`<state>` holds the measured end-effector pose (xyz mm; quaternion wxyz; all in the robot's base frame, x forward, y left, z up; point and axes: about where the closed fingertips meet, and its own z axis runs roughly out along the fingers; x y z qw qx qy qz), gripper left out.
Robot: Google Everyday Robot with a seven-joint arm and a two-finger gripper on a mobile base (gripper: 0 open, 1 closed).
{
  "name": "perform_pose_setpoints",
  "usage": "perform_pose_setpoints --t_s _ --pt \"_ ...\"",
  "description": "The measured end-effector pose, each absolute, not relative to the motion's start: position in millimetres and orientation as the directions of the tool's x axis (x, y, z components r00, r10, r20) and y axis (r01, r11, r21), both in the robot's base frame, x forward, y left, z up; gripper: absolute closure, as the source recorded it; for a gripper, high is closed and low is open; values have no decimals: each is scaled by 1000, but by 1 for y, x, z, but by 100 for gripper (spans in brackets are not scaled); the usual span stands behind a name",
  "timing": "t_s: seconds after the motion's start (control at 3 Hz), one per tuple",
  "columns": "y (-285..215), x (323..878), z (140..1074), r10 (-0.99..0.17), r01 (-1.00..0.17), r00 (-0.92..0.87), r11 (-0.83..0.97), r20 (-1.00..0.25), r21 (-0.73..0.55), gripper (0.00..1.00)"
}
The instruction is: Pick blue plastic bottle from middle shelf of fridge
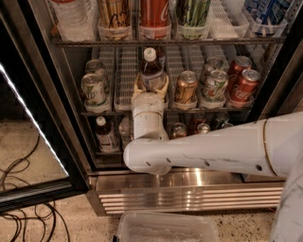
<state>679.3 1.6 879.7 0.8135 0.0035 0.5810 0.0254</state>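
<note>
The blue plastic bottle (pixel 151 71), with its white cap, dark drink and pale label, stands upright in a white lane tray at the front of the middle shelf (pixel 124 75). My gripper (pixel 151 87) reaches in from below on the white arm (pixel 208 149). Its beige fingers (pixel 138 88) sit on either side of the bottle's lower half and are shut on it. The bottle's base is hidden behind the gripper. Green (pixel 93 90), gold (pixel 185 88) and red (pixel 245 85) soda cans line the shelf on both sides of the bottle.
The fridge's black-framed glass door (pixel 33 118) stands open at left. Tall cans (pixel 154 14) and a water bottle (pixel 71 19) fill the rack above. A small pale-labelled bottle (pixel 105 134) stands on the rack below. A steel grille (pixel 189 198), a clear bin (pixel 165 229) and floor cables (pixel 19 222) lie below.
</note>
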Motion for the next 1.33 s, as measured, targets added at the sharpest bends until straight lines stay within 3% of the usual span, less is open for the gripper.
perform_pose_setpoints --t_s 1.0,1.33 --pt "-7 667 893 22 -23 314 1000 -949 15 100" --pt "-9 637 910 30 -65 284 998 -958 13 100"
